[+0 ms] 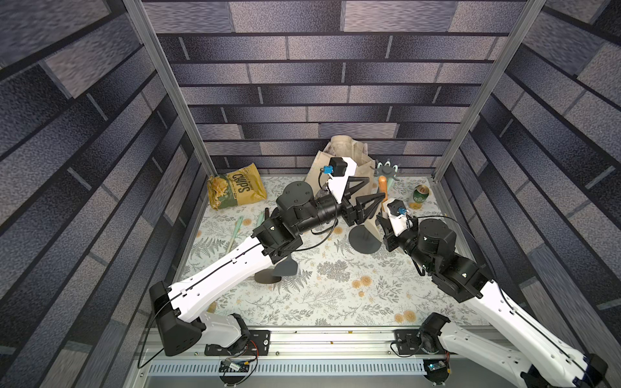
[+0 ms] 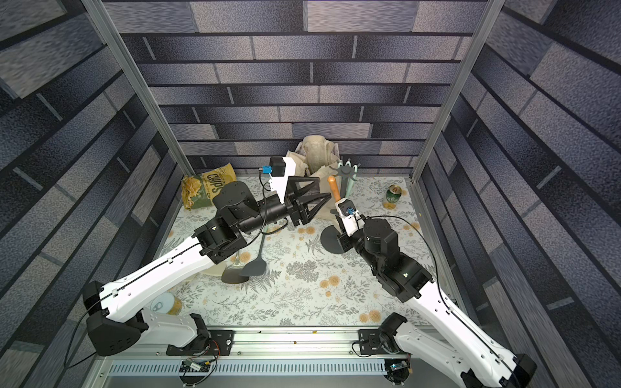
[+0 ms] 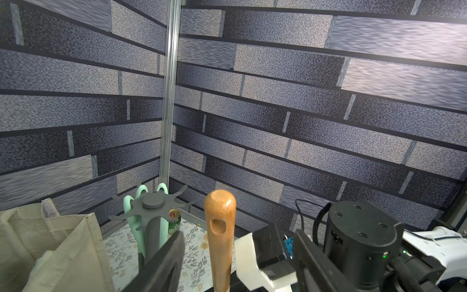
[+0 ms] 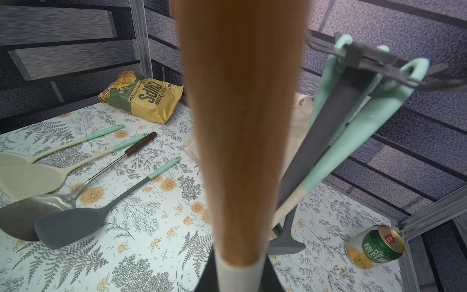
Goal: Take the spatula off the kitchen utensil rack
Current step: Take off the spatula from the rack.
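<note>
Right gripper (image 4: pixel 238 275) is clamped on the spatula (image 3: pixel 219 252), which is judged freed from the kitchen utensil rack (image 3: pixel 151 204) with set-down still to come, while the left gripper (image 1: pixel 374 189) is spread.

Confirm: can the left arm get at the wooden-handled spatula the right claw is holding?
Probably yes. The left claw is open and the wooden-handled spatula stands roughly upright between its jaws, upper handle bare above the right claw. The dark grey star-topped utensil rack stands beside it, not in between.
</note>
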{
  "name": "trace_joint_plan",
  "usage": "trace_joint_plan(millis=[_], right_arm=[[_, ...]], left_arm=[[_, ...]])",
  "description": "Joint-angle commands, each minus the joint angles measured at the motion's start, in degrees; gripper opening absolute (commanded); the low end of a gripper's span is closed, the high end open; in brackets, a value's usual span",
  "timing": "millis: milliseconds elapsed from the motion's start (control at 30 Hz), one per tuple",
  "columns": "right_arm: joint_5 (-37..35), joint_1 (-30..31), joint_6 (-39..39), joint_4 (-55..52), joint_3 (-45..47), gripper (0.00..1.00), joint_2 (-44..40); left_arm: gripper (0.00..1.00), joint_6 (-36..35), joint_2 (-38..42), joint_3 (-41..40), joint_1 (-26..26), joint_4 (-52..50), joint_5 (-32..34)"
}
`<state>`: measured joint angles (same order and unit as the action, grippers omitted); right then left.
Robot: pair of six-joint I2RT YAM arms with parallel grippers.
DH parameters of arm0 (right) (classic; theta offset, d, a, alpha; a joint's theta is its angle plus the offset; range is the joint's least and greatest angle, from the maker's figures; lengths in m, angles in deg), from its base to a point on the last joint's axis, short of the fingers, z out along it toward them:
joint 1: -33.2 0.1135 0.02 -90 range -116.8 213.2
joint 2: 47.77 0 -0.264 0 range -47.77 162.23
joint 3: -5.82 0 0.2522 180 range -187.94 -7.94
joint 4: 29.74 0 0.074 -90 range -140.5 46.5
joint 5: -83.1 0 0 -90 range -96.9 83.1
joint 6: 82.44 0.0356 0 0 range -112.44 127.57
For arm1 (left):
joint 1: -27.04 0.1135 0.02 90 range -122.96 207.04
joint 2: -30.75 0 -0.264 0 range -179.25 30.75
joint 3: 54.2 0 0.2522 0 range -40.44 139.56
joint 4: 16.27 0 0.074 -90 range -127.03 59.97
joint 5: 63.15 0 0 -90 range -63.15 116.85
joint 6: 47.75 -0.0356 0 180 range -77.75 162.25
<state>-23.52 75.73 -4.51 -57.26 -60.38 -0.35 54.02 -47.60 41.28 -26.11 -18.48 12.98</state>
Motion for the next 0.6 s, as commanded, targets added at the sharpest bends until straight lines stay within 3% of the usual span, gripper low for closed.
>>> trace_joint_plan(millis=[0, 367, 567], right_arm=[[-6.64, 2.79, -2.39, 6.94, 0.33, 0.0, -0.02], [-19.59, 10.16, -10.86, 15.28, 2.33, 0.0, 5.24], [-25.27, 12.22, -13.15, 20.74, 4.4, 0.0, 5.66]], left_arm=[[0.69, -1.71, -0.84, 1.11, -1.07, -0.03, 6.47], [0.62, -0.18, 0.29, -3.61, -2.58, 8.98, 13.67], [0.45, 0.78, -0.14, -2.93, -2.52, 7.39, 13.87]])
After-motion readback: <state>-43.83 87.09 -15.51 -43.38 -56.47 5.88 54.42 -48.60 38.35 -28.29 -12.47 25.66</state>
